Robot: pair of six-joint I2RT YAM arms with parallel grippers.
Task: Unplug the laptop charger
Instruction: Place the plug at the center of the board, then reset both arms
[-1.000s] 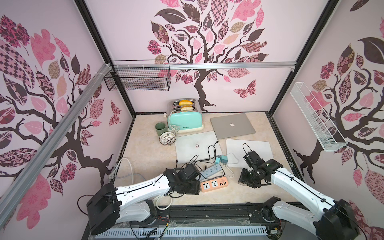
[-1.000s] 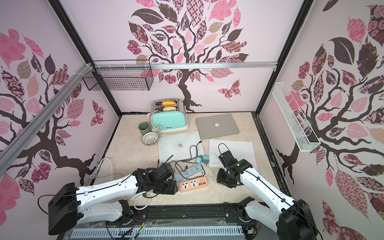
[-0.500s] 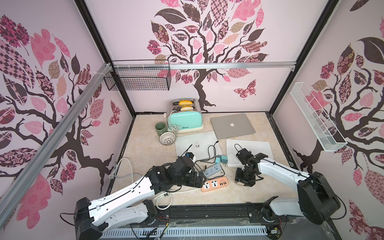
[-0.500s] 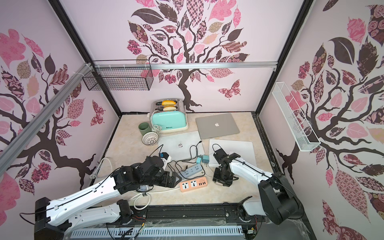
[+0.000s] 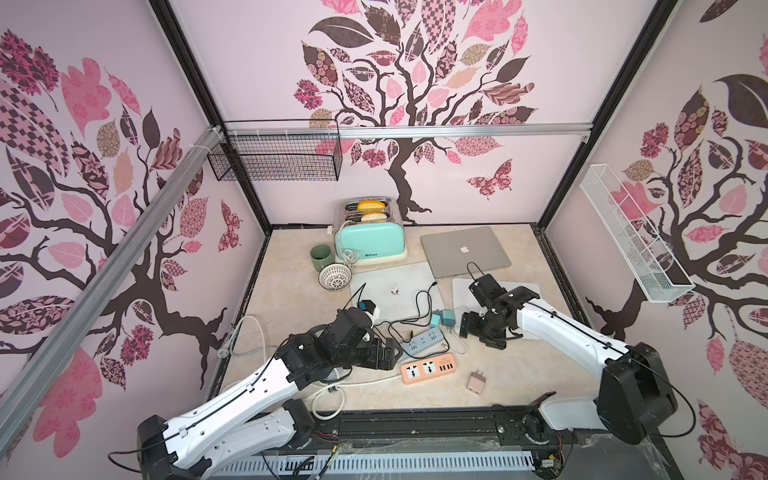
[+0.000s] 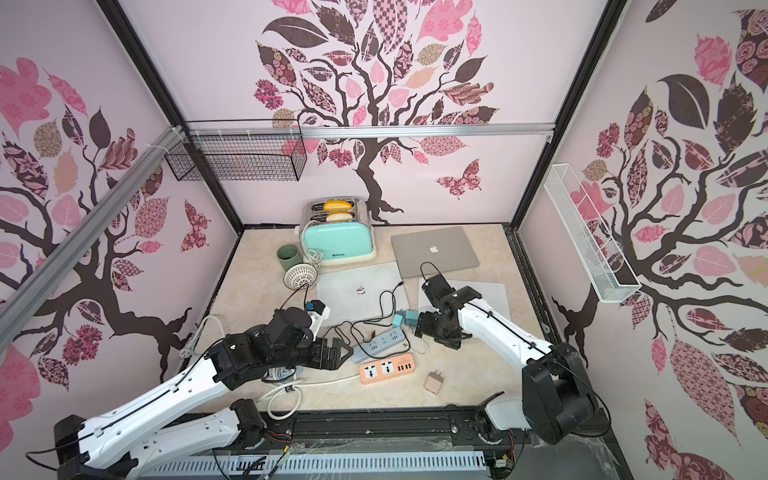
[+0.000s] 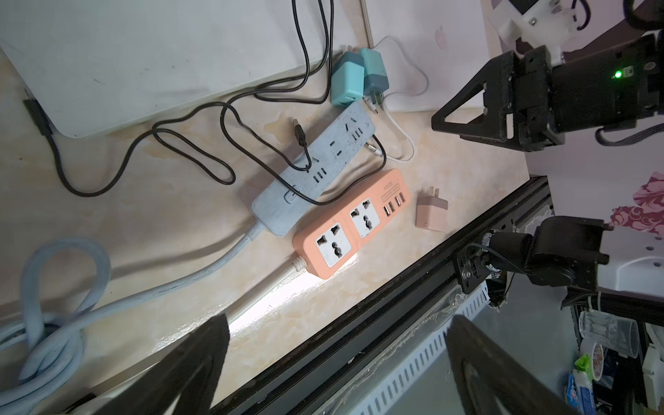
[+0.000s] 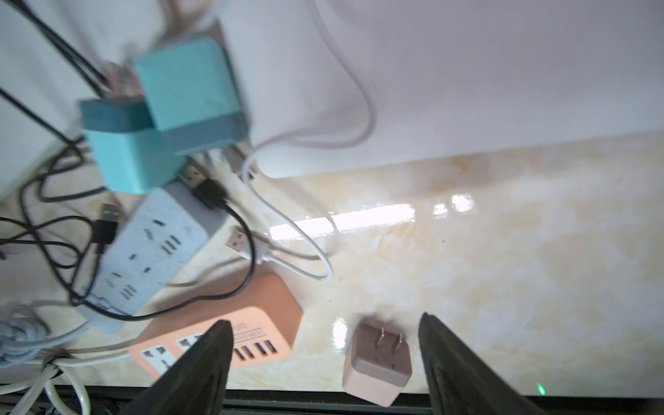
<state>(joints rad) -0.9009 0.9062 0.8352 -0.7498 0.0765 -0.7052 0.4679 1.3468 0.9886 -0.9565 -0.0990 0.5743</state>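
Two wrist views fill in what the top views cannot. In both top views the pink charger is a small block on the table, just right of the orange power strip and apart from it, near the front rail. The right wrist view shows its two flat prongs bare and plugged into nothing. There it lies between the spread fingers of the right gripper, with a gap on either side; that gripper grips nothing. This view is blurred.

The left wrist view shows both sockets and all four USB ports of the orange power strip empty. It also shows a green light on the right arm's wrist. The left gripper stands wide apart, holding nothing, near the left end of the grey power strip. Two teal adapters lie at that strip's far end.

Only the top views take in the toaster and the far laptop, which bears an Apple logo. The toaster's name reads roughly "Belinee". The print beside the orange strip's USB ports is too small to read.
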